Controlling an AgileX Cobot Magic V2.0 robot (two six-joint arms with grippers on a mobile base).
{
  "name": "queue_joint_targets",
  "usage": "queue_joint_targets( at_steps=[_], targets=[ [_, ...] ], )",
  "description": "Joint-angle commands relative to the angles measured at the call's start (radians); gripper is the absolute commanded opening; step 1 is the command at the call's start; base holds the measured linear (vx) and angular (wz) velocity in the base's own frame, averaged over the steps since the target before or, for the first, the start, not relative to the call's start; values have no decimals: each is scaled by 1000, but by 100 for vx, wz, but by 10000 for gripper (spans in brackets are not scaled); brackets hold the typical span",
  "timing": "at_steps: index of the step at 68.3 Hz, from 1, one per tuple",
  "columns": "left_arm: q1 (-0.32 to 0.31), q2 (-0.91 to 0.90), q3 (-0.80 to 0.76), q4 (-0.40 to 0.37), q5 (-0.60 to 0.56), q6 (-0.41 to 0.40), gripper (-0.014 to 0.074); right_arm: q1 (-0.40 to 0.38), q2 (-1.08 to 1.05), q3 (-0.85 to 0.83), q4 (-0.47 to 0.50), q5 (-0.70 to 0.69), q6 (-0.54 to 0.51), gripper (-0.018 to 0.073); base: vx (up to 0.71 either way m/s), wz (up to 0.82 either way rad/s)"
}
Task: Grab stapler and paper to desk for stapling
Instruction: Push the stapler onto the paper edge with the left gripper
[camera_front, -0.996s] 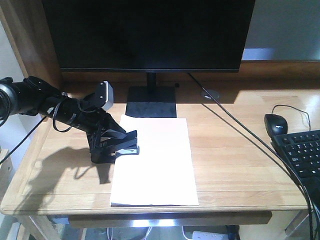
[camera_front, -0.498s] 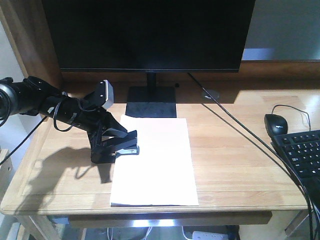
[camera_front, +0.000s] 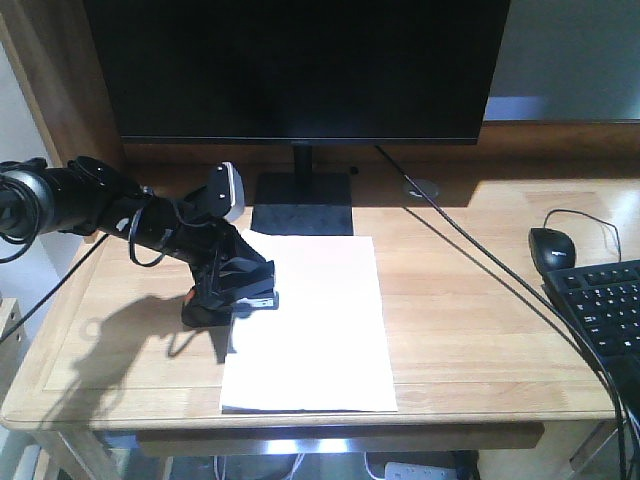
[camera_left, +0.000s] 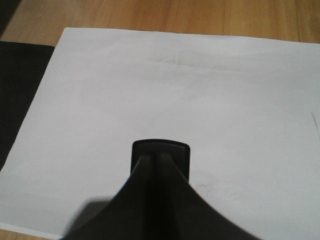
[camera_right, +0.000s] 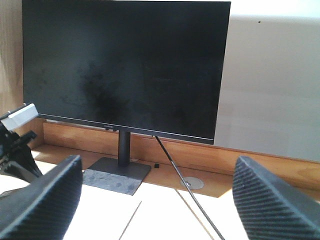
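Paper (camera_front: 310, 325) lay flat on the near-left part of the desk (camera_front: 480, 300), one short edge close to the front rim, the other reaching toward the monitor stand (camera_front: 302, 205). I had the left gripper (camera_front: 240, 290) down at the sheet's left edge, closed over the stapler's top; from the left wrist view, the stapler's black nose (camera_left: 160, 157) sat over the white sheet, well inside its border. An orange-red patch (camera_front: 193, 296) showed at the stapler's rear, just off the paper.

My reading was that both items were already on the desk and the stapling step itself was in hand. The next move, as I judged it, called for a firm press straight down on the stapler's top without dragging the sheet sideways.

My right gripper (camera_right: 155, 200) hung clear of everything, its two pads spread wide apart with nothing between them, looking toward the monitor (camera_right: 125, 65).

Farther right lay the mouse (camera_front: 552, 247) and keyboard (camera_front: 600, 310), well apart from the work. A cable (camera_front: 470, 250) ran across the desk from behind the monitor.
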Motion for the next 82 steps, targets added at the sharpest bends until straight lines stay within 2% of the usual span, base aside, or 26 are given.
queue_joint_targets(
  at_steps=[1,32,82],
  targets=[
    [-7,-28,-24,-55,17,-20,-6,-6,13,-26,-42,19,0,592,0,0],
    [-12,53,-24,-55,20,-27,-6,-6,13,-26,-42,20,0,592,0,0],
    [-20,55,-24,-47,17,-28,-6,-6,13,-26,-42,21,-1,592,0,0]
  ],
)
